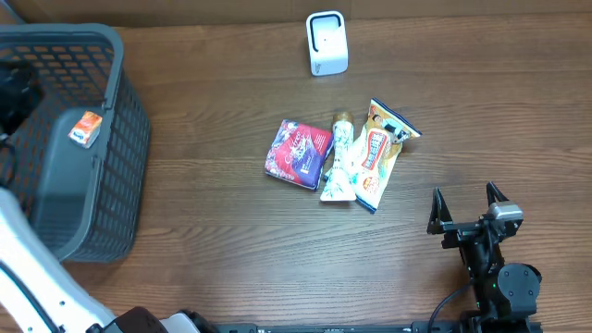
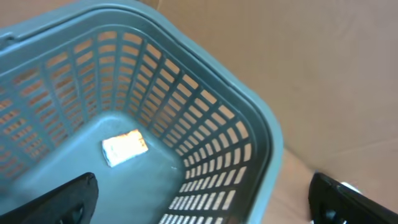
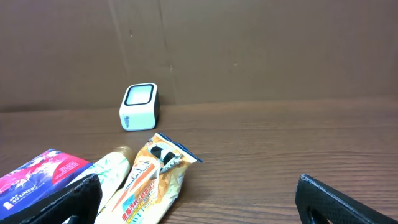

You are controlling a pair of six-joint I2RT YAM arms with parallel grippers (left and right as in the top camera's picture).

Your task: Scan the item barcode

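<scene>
- The left jaws stand wide apart above the grey basket (image 1: 129, 166) and hold nothing
- The small orange-and-white box (image 2: 124, 148) lies flat on the basket floor, below the left jaws and clear of both tips, nearer one tip than the other
- The right jaws are also wide apart and hold nothing; they hover above the near right of the counter (image 1: 213, 213)
- Three packets lie side by side at mid-counter, ahead of the right jaws and well apart from them: a red-and-purple pouch (image 1: 298, 154), a slim cream-and-green packet (image 1: 339, 159) and an orange-and-white packet (image 1: 379, 153)
- The cream-and-green packet touches the orange-and-white packet; the pouch lies just beside it, and contact cannot be confirmed
- The white scanner (image 1: 326, 43) stands upright at the far edge of the counter, beyond the packets and apart from them
- Writing: the pouch carries white lettering and the orange-and-white packet red lettering, both too small to read; the box face shows no legible print; no barcode can be made out on any item
- Count: one basket, one box inside it, three packets on the counter, one scanner, two sets of jaws
</scene>
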